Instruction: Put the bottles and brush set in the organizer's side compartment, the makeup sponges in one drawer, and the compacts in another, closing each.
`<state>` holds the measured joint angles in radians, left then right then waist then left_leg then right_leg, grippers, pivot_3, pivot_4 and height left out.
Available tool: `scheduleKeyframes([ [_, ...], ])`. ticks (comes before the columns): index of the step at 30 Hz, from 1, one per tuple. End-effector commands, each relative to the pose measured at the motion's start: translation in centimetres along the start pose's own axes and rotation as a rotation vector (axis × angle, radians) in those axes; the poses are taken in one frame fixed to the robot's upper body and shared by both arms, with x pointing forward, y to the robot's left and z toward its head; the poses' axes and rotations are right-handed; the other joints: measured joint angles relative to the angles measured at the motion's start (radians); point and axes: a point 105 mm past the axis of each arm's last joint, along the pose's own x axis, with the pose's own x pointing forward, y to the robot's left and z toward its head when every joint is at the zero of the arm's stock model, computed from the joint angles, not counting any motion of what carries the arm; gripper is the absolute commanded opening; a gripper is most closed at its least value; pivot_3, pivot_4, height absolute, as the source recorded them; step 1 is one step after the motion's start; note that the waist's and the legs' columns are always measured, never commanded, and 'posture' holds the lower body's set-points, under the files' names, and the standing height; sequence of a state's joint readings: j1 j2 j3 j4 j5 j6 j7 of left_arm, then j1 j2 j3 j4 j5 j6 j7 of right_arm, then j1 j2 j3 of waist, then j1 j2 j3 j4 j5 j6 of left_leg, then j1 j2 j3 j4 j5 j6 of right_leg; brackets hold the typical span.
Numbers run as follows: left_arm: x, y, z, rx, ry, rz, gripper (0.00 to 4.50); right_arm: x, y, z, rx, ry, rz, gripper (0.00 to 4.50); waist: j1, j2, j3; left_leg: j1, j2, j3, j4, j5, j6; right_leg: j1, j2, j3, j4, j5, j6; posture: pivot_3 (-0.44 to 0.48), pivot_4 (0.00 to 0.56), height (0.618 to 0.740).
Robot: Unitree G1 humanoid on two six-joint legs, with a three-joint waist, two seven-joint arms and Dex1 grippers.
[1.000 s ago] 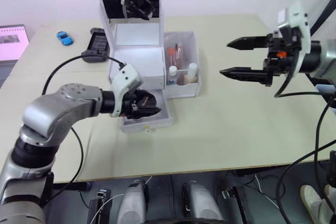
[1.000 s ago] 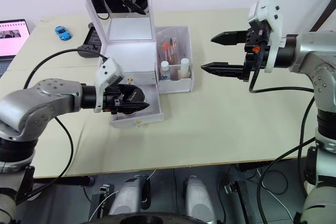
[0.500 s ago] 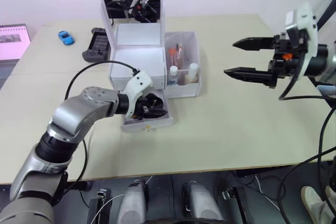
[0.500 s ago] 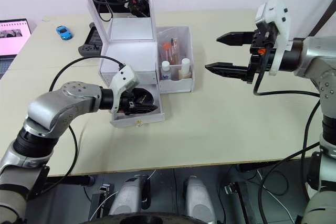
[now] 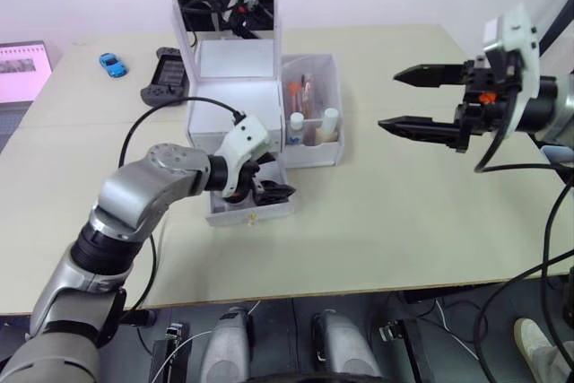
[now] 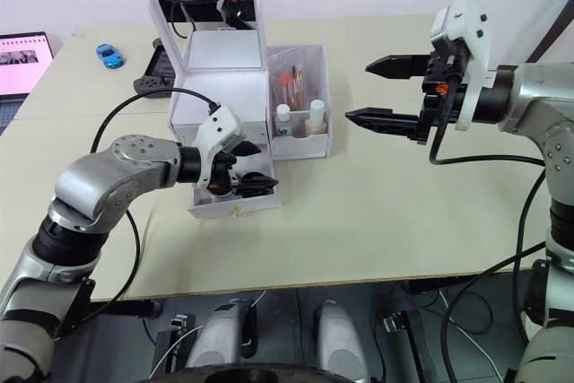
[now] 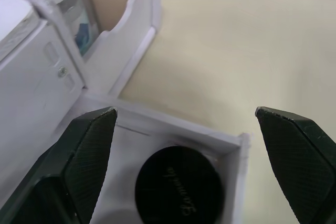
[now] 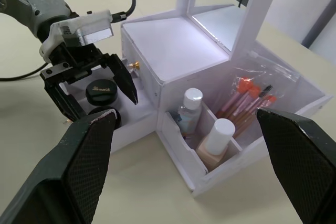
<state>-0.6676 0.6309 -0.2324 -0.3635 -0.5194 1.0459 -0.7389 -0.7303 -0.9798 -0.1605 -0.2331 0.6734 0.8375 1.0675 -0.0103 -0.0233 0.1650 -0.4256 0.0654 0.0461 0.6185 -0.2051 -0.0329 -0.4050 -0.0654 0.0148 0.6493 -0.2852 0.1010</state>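
Right wrist view: compacts (image 8: 102, 92) lying in the organizer (image 8: 173, 66)'s open lower drawer (image 8: 128, 124).
Left hand (image 8: 92, 85), fingers now spread, is hovering empty above them after release; drawer needs closing.

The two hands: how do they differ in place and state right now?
The left hand hangs low over the organizer's open lower drawer, straddling a black compact. The right hand hangs in the air, well right of the organizer. Both are open and empty.
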Motion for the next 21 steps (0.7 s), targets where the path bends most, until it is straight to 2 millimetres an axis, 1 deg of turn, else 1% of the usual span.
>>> scheduleKeyframes([
  [1,-2.3,-1.3,1.7,0.05,-0.086,-0.046,4.43,-0.3,0.4,1.3,-0.05,-0.02,0.021,4.5,-0.001,0.0,0.0,0.0,0.0,0.0,0.0,0.0,0.0,0.0,0.0,0.0,0.0,0.0,0.0,0.0,0.15,0.74],
  [4,-4.5,-2.6,1.9,0.083,-0.135,-0.088,4.43,-0.2,0.4,1.4,-0.057,-0.021,0.05,4.5,-0.006,0.0,0.0,0.0,0.001,0.0,0.0,0.0,0.0,0.0,0.001,0.001,0.0,0.0,0.0,0.0,0.15,0.74],
  [6,-5.8,-3.2,1.6,0.064,-0.158,-0.11,4.43,-0.2,0.4,1.6,-0.066,-0.025,0.072,4.5,-0.004,0.0,0.0,0.001,0.001,0.0,-0.001,0.0,0.0,-0.001,0.001,0.001,0.0,0.0,0.0,0.0,0.15,0.74],
  [8,-6.6,-4.0,1.3,0.049,-0.168,-0.14,4.43,-0.1,0.5,1.7,-0.072,-0.027,0.093,4.5,-0.003,0.0,0.0,0.001,0.001,0.0,-0.001,0.0,0.0,-0.001,0.001,0.001,0.0,0.0,-0.001,0.0,0.15,0.74],
  [10,-7.3,-4.8,0.9,-0.03,-0.202,-0.169,4.43,0.1,0.7,1.7,-0.077,-0.024,0.13,4.5,0.001,0.0,0.0,0.001,0.001,0.0,0.0,0.0,0.0,0.0,0.001,0.001,0.0,0.0,-0.001,0.0,0.15,0.74],
  [12,-7.7,-5.7,0.2,-0.076,-0.228,-0.187,3.9,0.4,0.9,1.6,-0.084,-0.019,0.16,4.5,0.0,0.0,0.0,0.0,0.001,0.001,0.001,0.0,0.0,0.0,0.0,0.001,0.0,0.0,-0.001,0.0,0.15,0.74],
  [13,-7.8,-6.0,-0.3,-0.065,-0.217,-0.176,3.57,0.5,0.8,1.5,-0.085,-0.019,0.162,4.5,-0.001,0.0,0.0,0.001,0.001,0.001,0.001,0.0,0.001,0.001,0.0,0.001,0.0,0.0,-0.001,0.0,0.15,0.74],
  [14,-7.9,-6.2,-1.3,-0.086,-0.203,-0.166,3.06,0.8,0.6,1.6,-0.083,-0.024,0.162,4.5,-0.001,0.0,0.0,0.0,0.001,0.001,0.001,0.0,0.001,0.001,0.0,0.001,0.0,0.0,-0.001,0.0,0.15,0.74],
  [16,-7.6,-6.1,-4.5,-0.157,-0.162,-0.103,1.99,1.5,0.2,1.4,-0.083,-0.025,0.166,4.5,-0.006,0.001,0.0,0.001,0.001,0.001,0.001,-0.001,0.001,0.0,0.0,0.001,0.0,0.0,-0.001,0.0,0.15,0.74],
  [17,-7.6,-6.1,-5.4,-0.179,-0.152,-0.084,1.54,1.7,0.2,1.3,-0.085,-0.024,0.169,4.5,-0.008,0.002,-0.001,0.002,0.001,0.002,0.001,-0.001,0.001,0.0,0.0,0.002,0.0,0.0,-0.001,0.0,0.15,0.74],
  [18,-7.4,-6.1,-6.0,-0.172,-0.148,-0.071,0.89,1.9,0.2,1.3,-0.086,-0.023,0.172,4.5,-0.006,0.001,0.0,0.002,0.001,0.002,0.0,-0.001,0.002,0.0,0.001,0.003,0.0,0.0,-0.001,0.0,0.15,0.74],
  [19,-7.2,-6.0,-6.7,-0.166,-0.138,-0.044,0.37,1.9,0.2,1.3,-0.088,-0.023,0.175,4.5,-0.001,0.001,0.0,0.002,0.001,0.002,-0.001,-0.001,0.002,0.0,0.001,0.003,0.0,-0.001,-0.002,0.0,0.15,0.74],
  [20,-6.9,-5.9,-7.3,-0.158,-0.131,-0.026,0.04,1.9,0.2,1.3,-0.088,-0.023,0.176,4.5,0.004,0.002,0.0,0.002,0.002,0.002,-0.001,-0.001,0.002,0.0,0.001,0.002,0.0,-0.001,-0.002,0.0,0.15,0.74],
  [21,-6.6,-5.7,-7.9,-0.147,-0.12,0.002,0.04,1.9,0.2,1.3,-0.089,-0.022,0.177,4.5,0.007,0.002,0.0,0.002,0.002,0.002,-0.001,-0.001,0.001,0.0,0.001,0.002,0.0,-0.002,-0.005,0.0,0.15,0.74],
])
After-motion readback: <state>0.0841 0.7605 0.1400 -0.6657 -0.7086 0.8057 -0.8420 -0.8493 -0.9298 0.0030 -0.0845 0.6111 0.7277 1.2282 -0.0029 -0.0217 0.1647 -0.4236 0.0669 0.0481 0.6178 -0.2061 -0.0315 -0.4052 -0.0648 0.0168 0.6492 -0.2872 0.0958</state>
